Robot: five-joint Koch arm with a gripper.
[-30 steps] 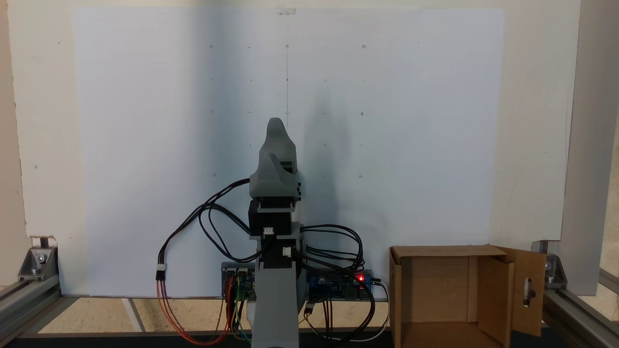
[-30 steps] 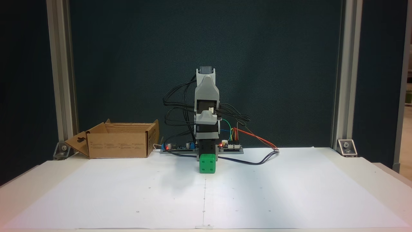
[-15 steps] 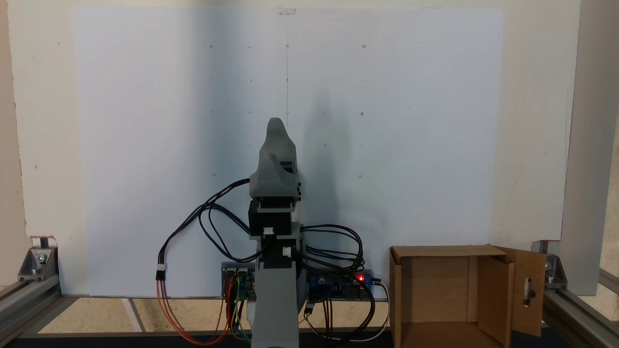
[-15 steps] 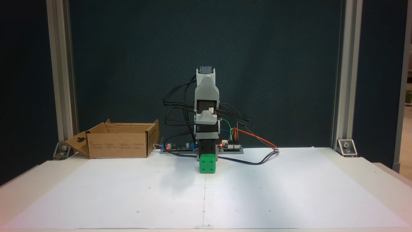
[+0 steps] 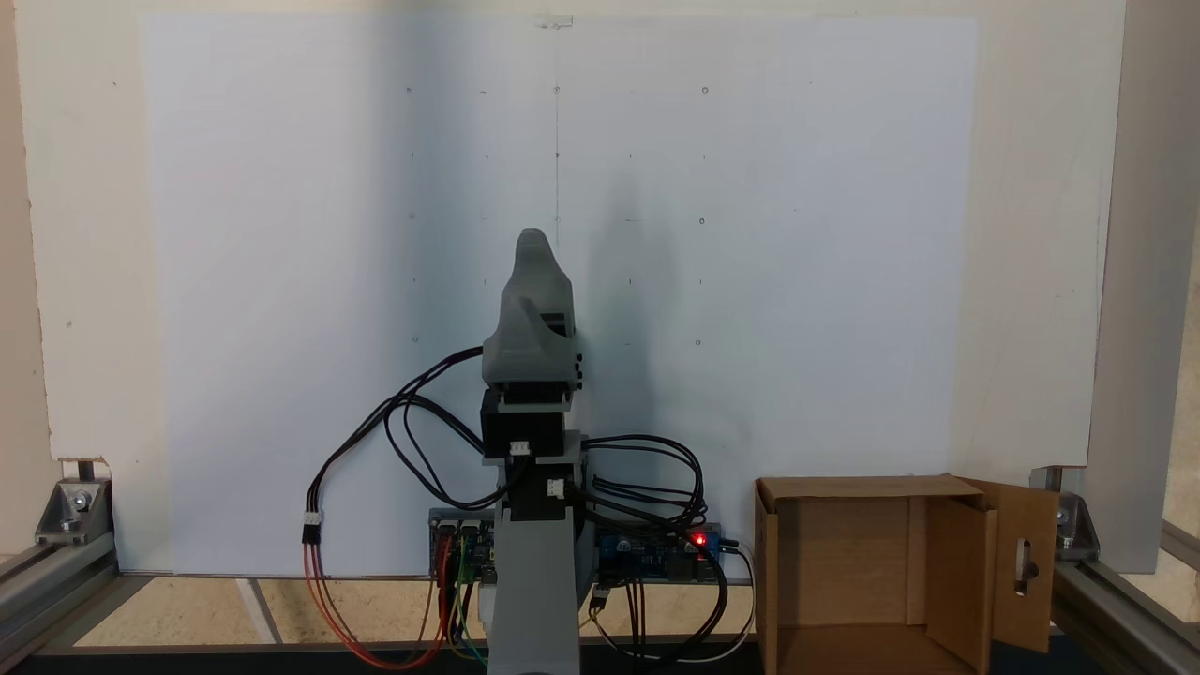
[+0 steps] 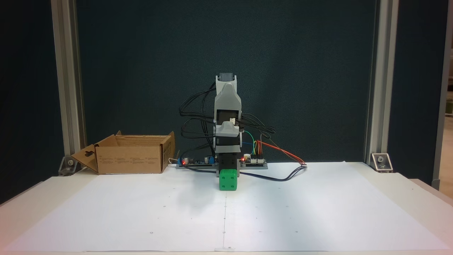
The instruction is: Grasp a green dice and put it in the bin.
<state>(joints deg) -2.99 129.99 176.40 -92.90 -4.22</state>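
The green dice point(image 6: 228, 180) stands on the white paper just in front of the arm's base, its four-pip face toward the camera. The grey arm point(image 6: 227, 102) is folded upright above and behind it. From above, the grey gripper point(image 5: 535, 240) points out over the paper from the base and covers the spot where the dice lies. One grey jaw overlaps the other there, so I cannot tell how the jaws stand. Nothing is seen held. The brown cardboard bin point(image 5: 862, 488) sits open beside the base, at the lower right in one fixed view and at the left point(image 6: 129, 158) in the other.
The bin's slotted flap point(image 5: 1027, 562) hangs outward. Circuit boards point(image 6: 253, 162) and loose cables point(image 5: 394, 441) surround the base. Aluminium frame posts point(image 6: 67, 88) stand at the table's rear corners. The white paper sheet point(image 6: 300, 212) spreads wide ahead of the dice.
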